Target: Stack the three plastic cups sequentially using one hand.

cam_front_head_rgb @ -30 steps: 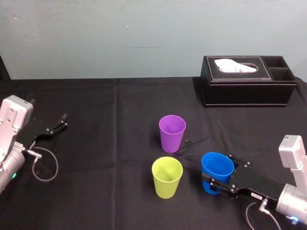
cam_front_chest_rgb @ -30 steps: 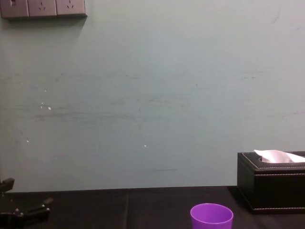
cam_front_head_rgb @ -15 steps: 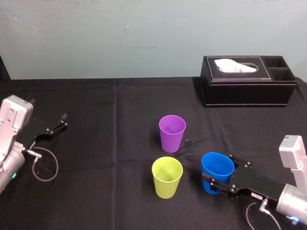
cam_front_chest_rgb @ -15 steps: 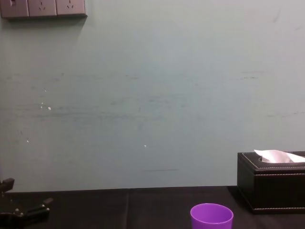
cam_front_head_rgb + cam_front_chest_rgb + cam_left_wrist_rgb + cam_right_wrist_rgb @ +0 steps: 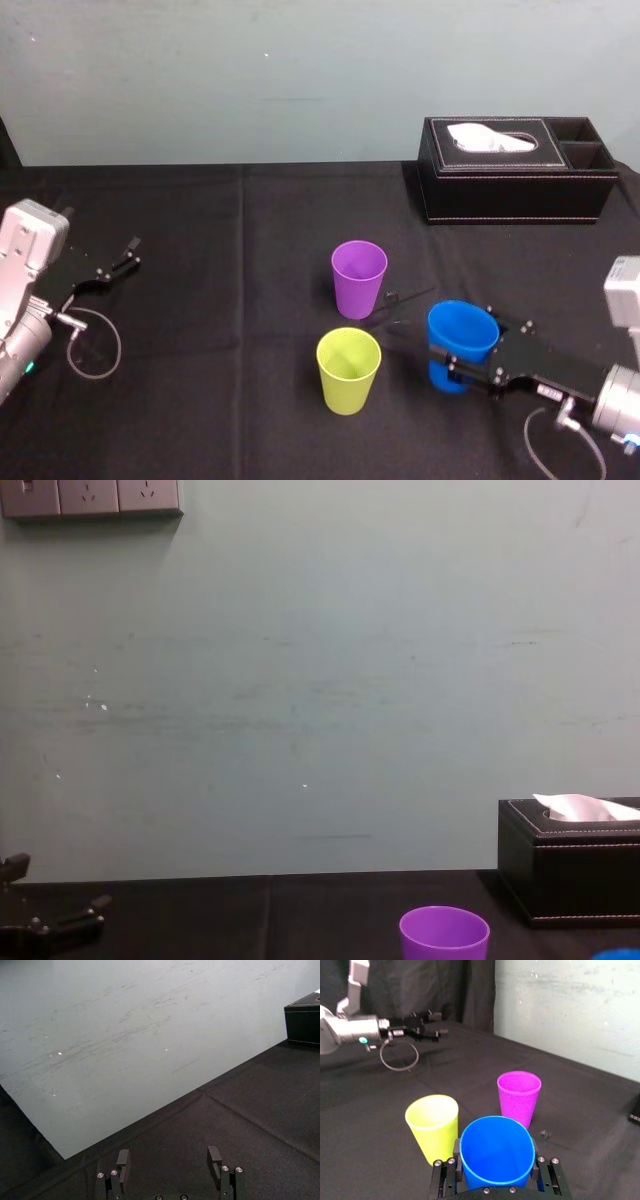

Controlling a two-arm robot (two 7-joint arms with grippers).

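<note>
The blue cup [image 5: 462, 335] is held upright a little above the black cloth, with my right gripper [image 5: 452, 366] shut on its sides; both fingers press its wall in the right wrist view, around the blue cup [image 5: 495, 1152]. The yellow-green cup [image 5: 348, 370] stands upright to its left, also seen as the yellow-green cup [image 5: 432, 1125]. The purple cup [image 5: 359, 278] stands upright just behind that one, and shows as the purple cup [image 5: 519, 1095] and the purple cup [image 5: 444, 935]. My left gripper [image 5: 125, 255] rests open at the far left with nothing between its fingers, shown up close as the left gripper [image 5: 168, 1160].
A black tissue box [image 5: 515, 170] stands at the back right of the table. A looped cable [image 5: 92, 345] lies by the left arm. Bare black cloth lies between the left arm and the cups.
My right gripper has lifted the blue cup off the cloth. Its blue rim now peeks in at the chest view's bottom right. The left arm has not moved.
</note>
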